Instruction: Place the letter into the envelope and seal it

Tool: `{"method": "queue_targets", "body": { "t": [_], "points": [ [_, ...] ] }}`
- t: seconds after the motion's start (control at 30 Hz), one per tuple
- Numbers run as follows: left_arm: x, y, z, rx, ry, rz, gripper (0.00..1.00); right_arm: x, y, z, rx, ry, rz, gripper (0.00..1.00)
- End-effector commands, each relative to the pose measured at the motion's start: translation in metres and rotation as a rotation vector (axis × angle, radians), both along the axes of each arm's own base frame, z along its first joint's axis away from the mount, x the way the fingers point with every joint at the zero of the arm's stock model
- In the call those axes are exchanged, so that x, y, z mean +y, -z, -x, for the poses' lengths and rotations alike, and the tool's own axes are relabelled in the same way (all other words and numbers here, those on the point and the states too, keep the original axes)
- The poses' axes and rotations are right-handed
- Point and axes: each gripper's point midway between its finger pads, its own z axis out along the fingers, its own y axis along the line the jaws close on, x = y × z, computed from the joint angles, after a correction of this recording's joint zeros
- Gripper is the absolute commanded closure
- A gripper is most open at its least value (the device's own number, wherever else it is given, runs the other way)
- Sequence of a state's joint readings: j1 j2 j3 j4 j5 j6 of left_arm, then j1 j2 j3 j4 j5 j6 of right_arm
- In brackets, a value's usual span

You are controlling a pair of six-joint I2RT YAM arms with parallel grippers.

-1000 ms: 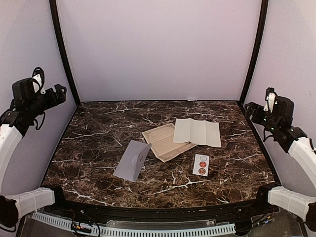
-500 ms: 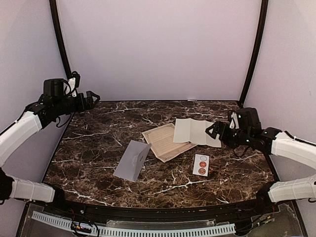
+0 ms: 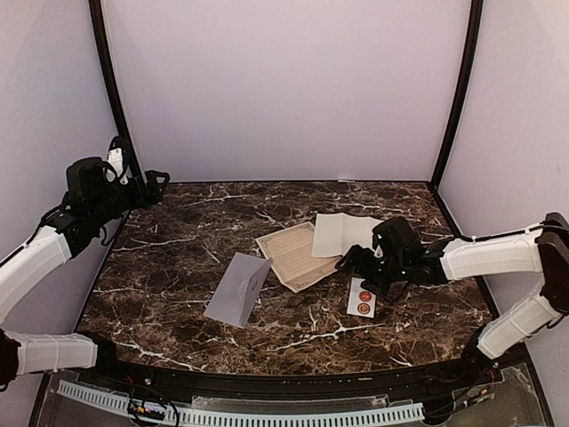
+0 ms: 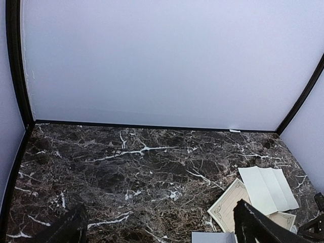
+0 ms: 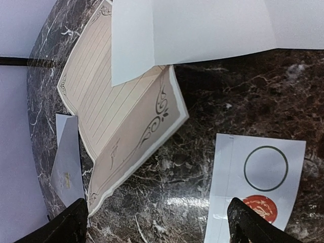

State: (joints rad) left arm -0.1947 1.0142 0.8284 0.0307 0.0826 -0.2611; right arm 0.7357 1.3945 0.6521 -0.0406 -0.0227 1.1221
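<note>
Jaws spread wide, the right gripper (image 3: 363, 274) hovers low over the sticker strip (image 3: 362, 298), likely lining up a pick, while the envelope (image 3: 238, 289) lies flat centre-left, untouched, and the left gripper (image 3: 153, 182) hangs open far back.

Under your right gripper (image 5: 159, 228) the table (image 5: 217, 96) reads as polished dark marble, white-veined, with a soft sheen. Its fingers (image 5: 71, 228) are matt black plastic. Beside one finger you get the sticker strip (image 5: 228, 172), smooth white backing paper, and a red seal (image 5: 259, 208) that looks printed. Ahead of the fingers, the letter (image 5: 121, 111) is cream matt paper, ruled, with an ornate printed border. Past that, the white sheet (image 5: 202, 30) is plain matt paper, creased. By the other finger, the envelope (image 5: 66, 162) is matt grey-lavender paper.
</note>
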Motion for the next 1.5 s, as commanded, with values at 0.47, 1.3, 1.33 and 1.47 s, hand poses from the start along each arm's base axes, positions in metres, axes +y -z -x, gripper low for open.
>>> {"method": "queue_targets", "body": {
  "t": [0.47,1.3,1.33,1.47],
  "points": [
    [0.010,-0.016,0.001,-0.075,-0.048,-0.014,0.01,0.069,-0.001,-0.036,-0.027,0.026,-0.127,0.37],
    [0.056,-0.030,0.019,-0.152,-0.294,-0.020,0.01,0.051,-0.102,-0.033,-0.251,0.040,-0.206,1.00],
    [0.055,-0.032,0.021,-0.160,-0.291,-0.017,0.01,0.054,-0.108,-0.033,-0.264,0.011,-0.202,1.00],
    [0.036,-0.037,0.022,-0.138,-0.183,0.020,0.01,0.077,-0.136,-0.027,-0.323,-0.139,-0.211,1.00]
  ]
}}
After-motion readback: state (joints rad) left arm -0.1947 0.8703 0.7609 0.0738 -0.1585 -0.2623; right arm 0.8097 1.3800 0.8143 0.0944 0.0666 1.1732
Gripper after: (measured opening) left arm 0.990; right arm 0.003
